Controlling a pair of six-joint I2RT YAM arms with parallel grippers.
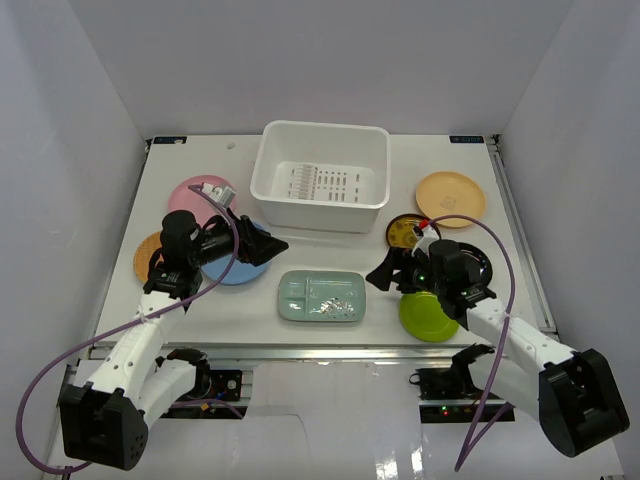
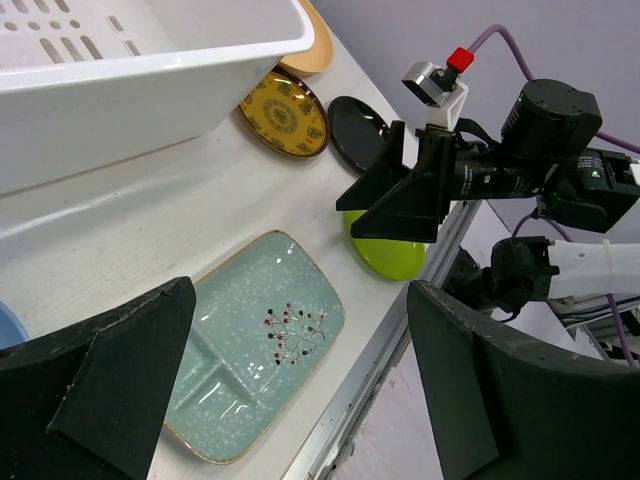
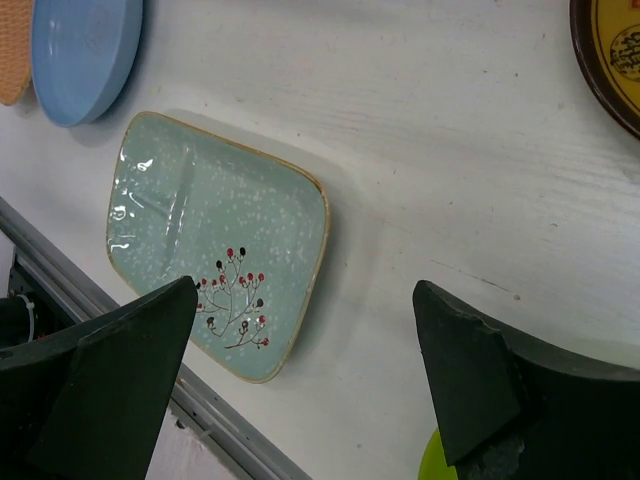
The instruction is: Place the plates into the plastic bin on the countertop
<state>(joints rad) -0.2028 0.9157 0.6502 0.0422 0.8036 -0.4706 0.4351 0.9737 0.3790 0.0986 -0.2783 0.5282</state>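
Note:
The white plastic bin [image 1: 318, 214] stands empty at the back middle of the countertop [image 1: 330, 250]. The pale green rectangular dish [image 1: 322, 296] lies in front of it. My left gripper [image 1: 270, 245] is open and empty, hovering over the blue plate [image 1: 235, 270], left of the dish. My right gripper [image 1: 380, 277] is open and empty, right of the dish, above the lime green plate [image 1: 428, 318]. The pink plate [image 1: 192, 195] and orange plate [image 1: 147, 255] lie left. The peach plate [image 1: 450, 197], black-with-yellow plate [image 1: 404, 232] and black plate [image 1: 478, 262] lie right.
The left wrist view shows the bin wall [image 2: 130, 110], the dish [image 2: 250, 340] between its fingers and the lime plate [image 2: 395, 258]. The right wrist view shows the dish [image 3: 215, 240] and blue plate [image 3: 85, 45]. A metal rail [image 1: 320, 352] edges the front. White panels wall the sides.

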